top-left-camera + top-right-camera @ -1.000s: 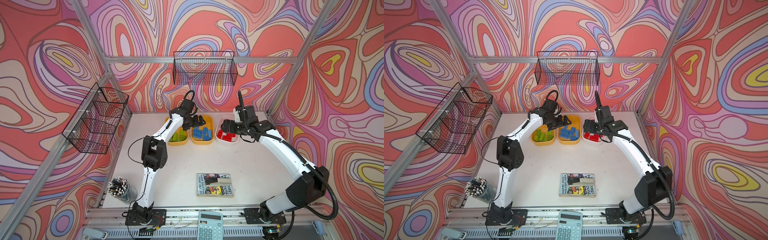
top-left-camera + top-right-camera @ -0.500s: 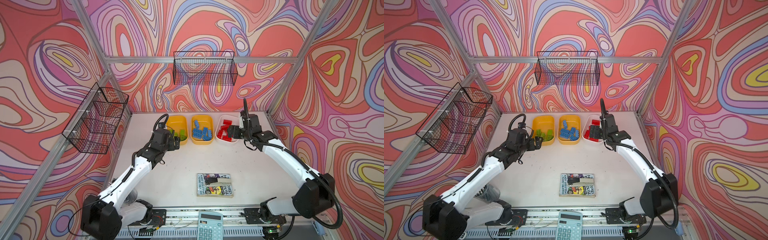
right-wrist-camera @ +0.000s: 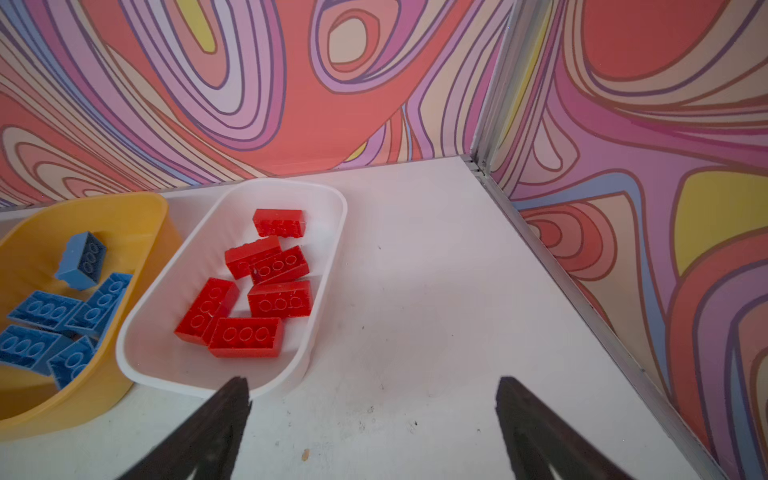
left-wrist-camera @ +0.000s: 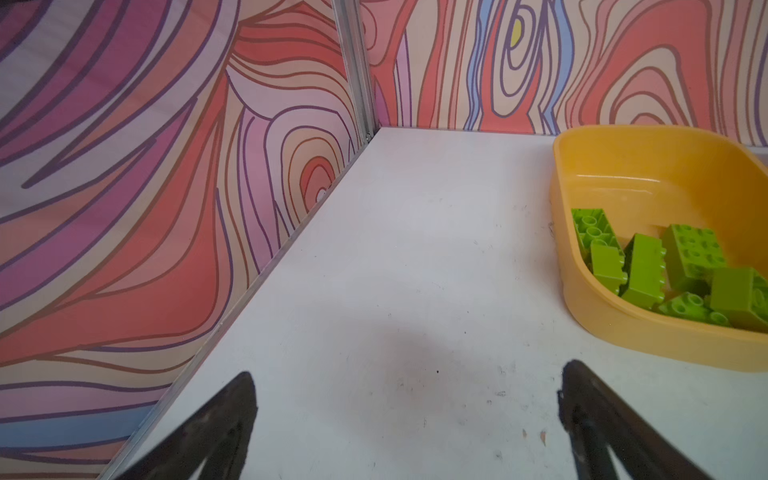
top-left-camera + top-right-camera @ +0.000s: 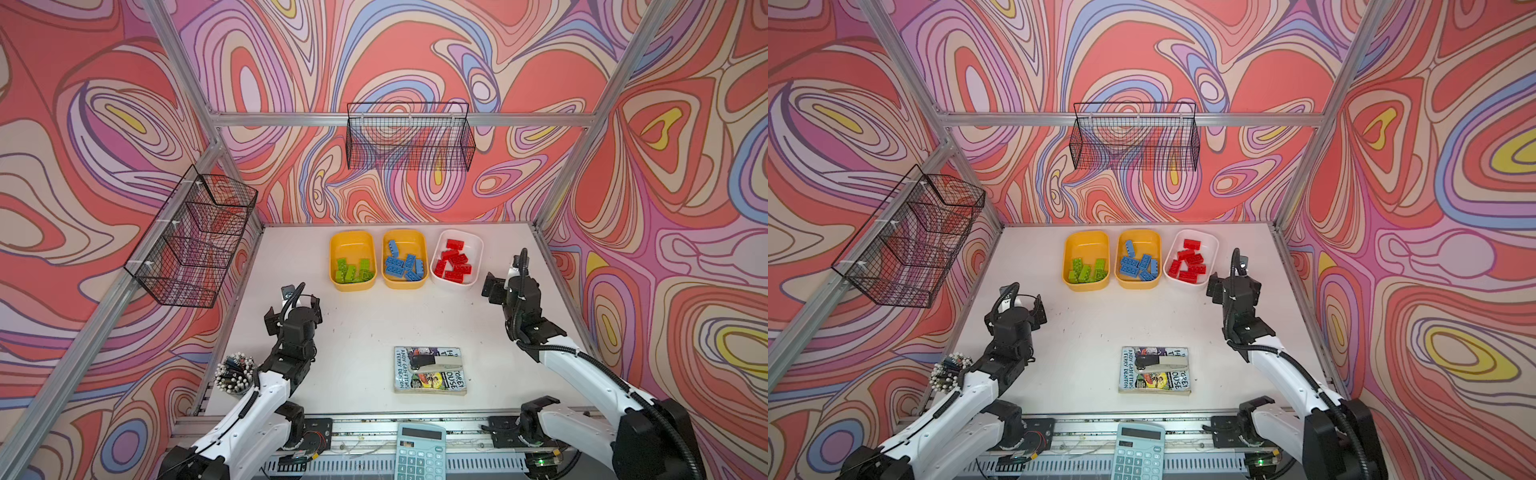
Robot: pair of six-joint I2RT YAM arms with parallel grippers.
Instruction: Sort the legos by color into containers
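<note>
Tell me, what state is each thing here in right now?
Left yellow tub: holds only green bricks.
Middle yellow tub: holds only blue bricks.
White tub: holds only red bricks.
Book: closed, flat, stapler on top.
Left jaws: open, empty.
Right jaws: open, empty.

Green legos in left tub, blue legos in middle tub, red legos in white tub. Left gripper and right gripper spread wide, holding nothing.

**Robot lab test cell**

Aluminium framing is boxing in a white tabletop, swirl-printed panels are walling three sides, and a mounting rail at bottom centre is carrying both robot arm bases.
</note>
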